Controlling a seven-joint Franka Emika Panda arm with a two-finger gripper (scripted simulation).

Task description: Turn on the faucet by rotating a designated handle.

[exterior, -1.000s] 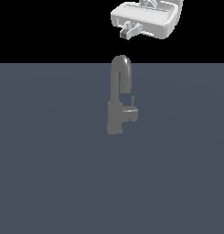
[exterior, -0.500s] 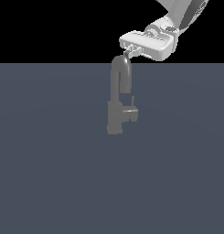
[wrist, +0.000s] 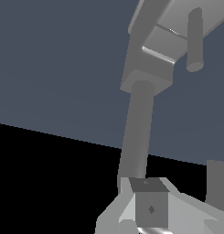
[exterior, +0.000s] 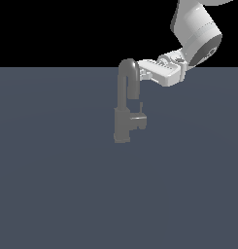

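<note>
While the grey faucet (exterior: pixel 126 104) stood upright on the dark slate floor (exterior: pixel 52 185), we saw the white arm (exterior: pixel 195 29) reaching in from the exterior view's right, level with the top of the arched spout. Its gripper (exterior: pixel 141 73) lay nearly horizontal, fingertips just beside the spout's crown on the side where the spout turned downward. We could not tell from that view whether metal met metal. The handle (exterior: pixel 138 120), a short stub with a thin upright rod, jutted from the faucet's thick base on the same side as the gripper, well below it and untouched. From the wrist view we looked along the faucet's column (wrist: pixel 137 132) toward its blocky base, with the handle (wrist: pixel 194 41) seen beyond. One finger pad (wrist: pixel 150 208) sat against the near end of the column; the second finger (wrist: pixel 217 185) showed close beside it, so the jaws stood shut or nearly so, clasping nothing.
</note>
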